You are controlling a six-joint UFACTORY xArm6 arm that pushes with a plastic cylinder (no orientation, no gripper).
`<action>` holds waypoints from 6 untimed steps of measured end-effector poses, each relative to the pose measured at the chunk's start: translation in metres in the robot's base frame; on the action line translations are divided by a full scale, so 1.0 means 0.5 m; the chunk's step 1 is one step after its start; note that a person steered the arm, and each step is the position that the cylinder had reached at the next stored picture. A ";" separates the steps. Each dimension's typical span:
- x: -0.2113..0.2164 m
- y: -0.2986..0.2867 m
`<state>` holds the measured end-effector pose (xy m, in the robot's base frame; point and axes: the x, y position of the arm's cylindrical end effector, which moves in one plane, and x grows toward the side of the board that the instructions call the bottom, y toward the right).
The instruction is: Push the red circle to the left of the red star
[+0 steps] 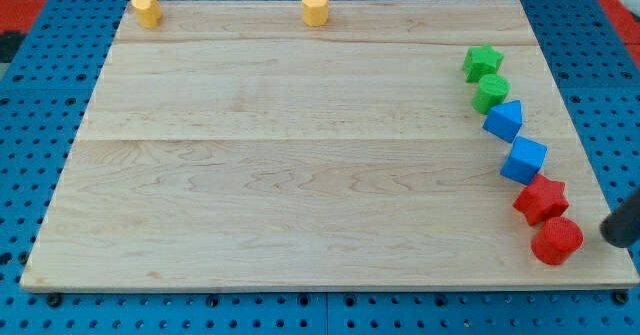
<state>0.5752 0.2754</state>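
Red circle: round red block (557,241) at the wooden board's (300,175) bottom-right corner, touching the red star block (541,198) above.
My tip: dark rod end (606,237) just right of the circle; no jaws to report.
Obstruction: blue cube (524,160) adjoins the star.

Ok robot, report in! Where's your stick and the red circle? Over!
My tip at the view's right edge, just right of the red circle. Red circle below the red star, touching it. Nothing between tip and circle.
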 end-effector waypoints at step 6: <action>-0.036 -0.336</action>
